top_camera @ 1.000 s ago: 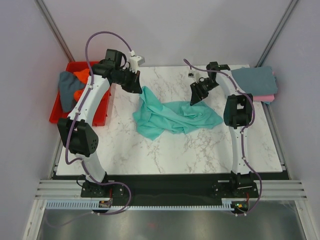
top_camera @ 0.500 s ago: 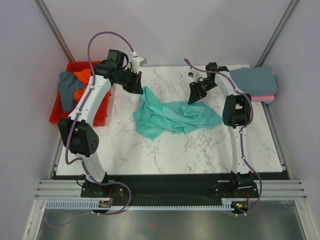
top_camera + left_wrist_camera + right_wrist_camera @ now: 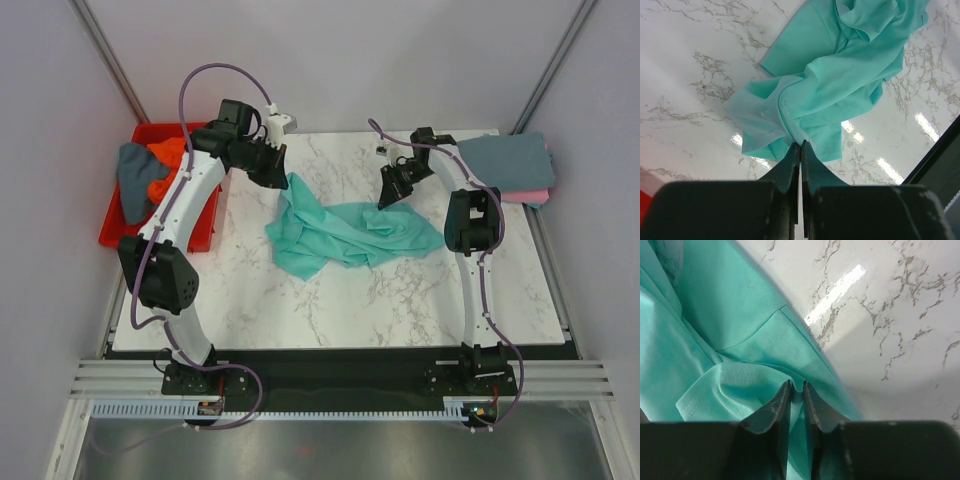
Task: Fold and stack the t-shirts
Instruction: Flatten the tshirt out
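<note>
A teal t-shirt (image 3: 350, 235) lies crumpled in the middle of the marble table (image 3: 300, 300). My left gripper (image 3: 278, 176) is shut on the shirt's far left corner; the left wrist view shows the fabric (image 3: 840, 75) pinched at the tips of that gripper (image 3: 800, 143). My right gripper (image 3: 389, 198) sits at the shirt's far right edge. In the right wrist view its jaws (image 3: 796, 385) hold a narrow fold of the teal cloth (image 3: 730, 340). A slate blue-grey t-shirt (image 3: 135, 172) and an orange t-shirt (image 3: 166, 154) lie in the red bin (image 3: 112, 234).
The red bin stands at the table's left edge beside the left arm. At the far right corner a folded blue-grey shirt (image 3: 510, 158) rests on a folded pink one (image 3: 532, 196). Bare marble shows on the near half of the table.
The right gripper's jaws have narrowed onto a fold of the teal shirt. The left arm has shifted slightly to the right, still holding the corner.
</note>
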Tool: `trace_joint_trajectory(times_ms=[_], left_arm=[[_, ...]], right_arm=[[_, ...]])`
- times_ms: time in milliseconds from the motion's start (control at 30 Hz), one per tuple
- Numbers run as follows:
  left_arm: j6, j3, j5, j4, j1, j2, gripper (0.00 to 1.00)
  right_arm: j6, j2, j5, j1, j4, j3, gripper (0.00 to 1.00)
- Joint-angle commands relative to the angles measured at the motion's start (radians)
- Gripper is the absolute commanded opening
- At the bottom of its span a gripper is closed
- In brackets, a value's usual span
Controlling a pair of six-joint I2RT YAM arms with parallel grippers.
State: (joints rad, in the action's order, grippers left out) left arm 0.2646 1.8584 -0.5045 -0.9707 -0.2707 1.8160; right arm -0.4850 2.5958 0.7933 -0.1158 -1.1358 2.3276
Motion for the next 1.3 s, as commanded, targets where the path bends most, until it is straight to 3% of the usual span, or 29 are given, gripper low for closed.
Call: trace_joint_trajectory(times_ms=[0,33,167,367,633,900,1267], left_arm=[[0.035,-0.001,0.015,0.009,-0.005,-0.017,0.04],[0.035,-0.001,0.015,0.010,-0.008,-0.017,0.04],[0.035,0.005,0.012,0.010,-0.009,-0.011,0.04],[0.042,0.082,0.015,0.015,-0.009,0.006,0.04],[0.059,0.206,0.055,0.018,-0.009,0.003,0.04],[0.073,0.306,0.126,0.043,-0.007,-0.043,0.03],[0.062,0.243,0.090,0.040,-0.007,-0.078,0.03]], right_arm=[[-0.006,-0.002,0.035,-0.001,0.018,0.035,0.20],[-0.010,-0.008,0.031,0.001,0.016,0.036,0.10],[-0.015,-0.052,-0.003,0.001,0.018,0.047,0.00],[-0.041,-0.283,-0.130,0.010,0.079,0.101,0.00],[-0.053,-0.679,-0.359,0.010,0.350,-0.119,0.00],[0.029,-0.853,-0.417,0.013,0.423,-0.261,0.00],[0.034,-0.970,-0.341,0.010,0.392,-0.572,0.00]])
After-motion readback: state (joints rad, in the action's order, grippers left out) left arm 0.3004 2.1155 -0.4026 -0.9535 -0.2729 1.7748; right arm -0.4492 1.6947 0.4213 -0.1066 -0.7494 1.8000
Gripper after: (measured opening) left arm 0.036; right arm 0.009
